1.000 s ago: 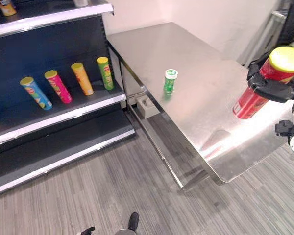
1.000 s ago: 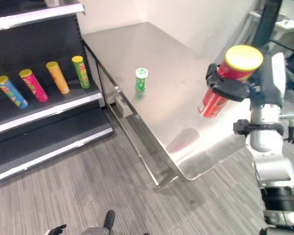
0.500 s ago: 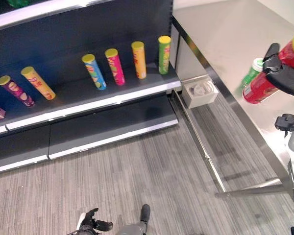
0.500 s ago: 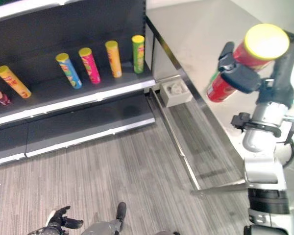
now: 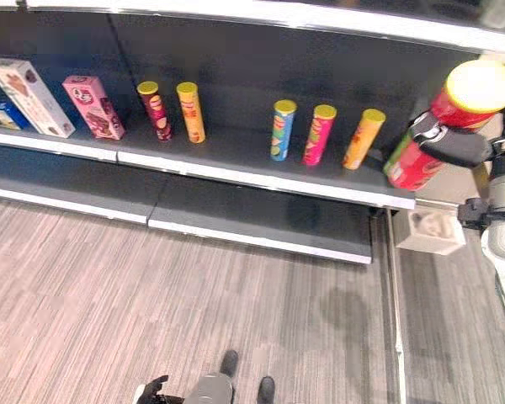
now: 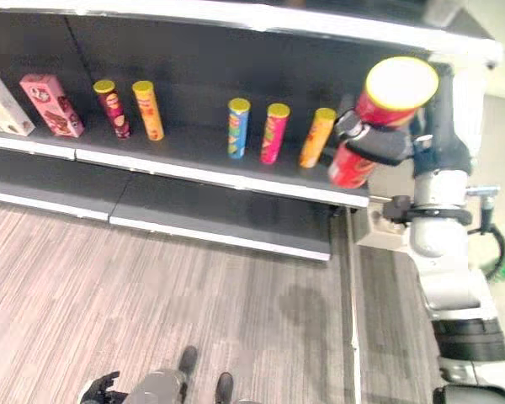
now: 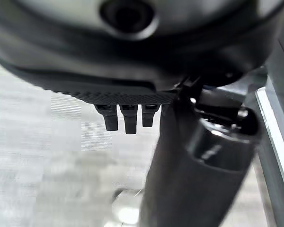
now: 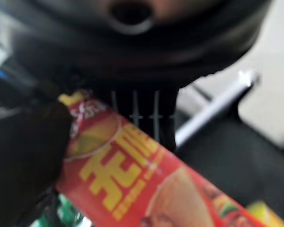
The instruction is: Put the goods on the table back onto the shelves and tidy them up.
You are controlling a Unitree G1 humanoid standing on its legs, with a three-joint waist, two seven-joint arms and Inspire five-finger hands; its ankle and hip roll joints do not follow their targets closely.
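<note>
The red can (image 5: 442,126) with its yellow lid sits in my right hand (image 5: 451,145), at three o'clock in the head views, tilted with the lid nearest the camera and the base toward the shelf (image 5: 236,164). My right fingers (image 8: 28,142) are curled around its body; the wrist view confirms the grasp on the red printed wall. The can hangs clear of the shelf board, just off its three-o'clock end. On that board stand an orange can (image 5: 364,139), a pink can (image 5: 318,135) and a blue can (image 5: 280,130) near the centre; a yellow can (image 5: 190,111) and a dark red can (image 5: 154,110) toward eleven o'clock; then a pink box (image 5: 93,107) and a white box (image 5: 28,97) toward ten o'clock. A small white box (image 5: 429,231) sits on the floor at four o'clock. My left hand (image 7: 125,116) shows its fingers hanging relaxed, holding nothing.
</note>
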